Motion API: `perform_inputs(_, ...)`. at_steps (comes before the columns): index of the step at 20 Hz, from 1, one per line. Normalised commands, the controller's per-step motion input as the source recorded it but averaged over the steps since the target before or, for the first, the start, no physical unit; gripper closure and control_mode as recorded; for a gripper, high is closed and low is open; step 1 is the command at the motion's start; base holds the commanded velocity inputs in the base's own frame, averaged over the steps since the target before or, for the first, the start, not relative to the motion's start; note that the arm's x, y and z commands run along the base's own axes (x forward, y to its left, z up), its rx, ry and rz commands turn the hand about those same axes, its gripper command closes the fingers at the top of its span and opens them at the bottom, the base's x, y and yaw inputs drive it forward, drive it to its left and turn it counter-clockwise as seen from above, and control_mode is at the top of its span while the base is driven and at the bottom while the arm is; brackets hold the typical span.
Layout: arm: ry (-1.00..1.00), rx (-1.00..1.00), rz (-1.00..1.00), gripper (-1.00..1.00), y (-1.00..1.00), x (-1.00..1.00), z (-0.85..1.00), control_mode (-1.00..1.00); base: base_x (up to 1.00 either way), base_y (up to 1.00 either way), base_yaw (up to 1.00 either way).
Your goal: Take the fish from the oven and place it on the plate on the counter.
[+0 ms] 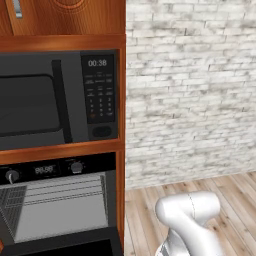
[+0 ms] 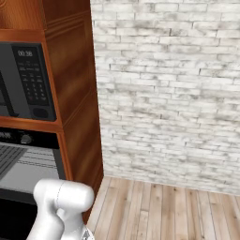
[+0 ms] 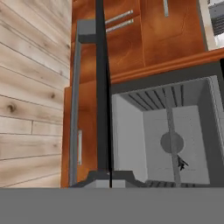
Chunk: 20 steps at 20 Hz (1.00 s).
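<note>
The whitewashed brick wall (image 1: pixel 190 90) rises beside the wooden cabinet column (image 2: pixel 75 93). In it, the grey-black microwave with a keypad (image 1: pixel 60 97) sits above the black built-in oven (image 1: pixel 60 200), whose door (image 3: pixel 101 87) hangs open on a grey cavity. A small dark fish-like thing can be made out inside. The claw is closed, empty.

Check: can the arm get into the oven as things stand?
Probably yes: the oven door stands fully open and nothing blocks the cavity, seen from the hand view. The small dark thing inside may be the fish.
</note>
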Motion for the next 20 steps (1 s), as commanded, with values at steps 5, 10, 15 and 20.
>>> perform_inputs(5,-0.15,0.14,-0.02,1.00,-0.12,-0.33,0.90,-1.00,0.00,0.00,0.00)
perform_inputs(10,-0.05,0.09,-0.04,1.00,-0.06,-0.06,0.67,-1.00,0.00,0.00,0.00)
perform_inputs(15,0.01,0.09,-0.03,1.00,-0.29,0.16,0.54,-1.00,0.00,0.00,0.00)
perform_inputs(20,0.05,0.02,-0.03,1.00,-0.03,0.68,0.16,-1.00,0.00,0.00,0.00)
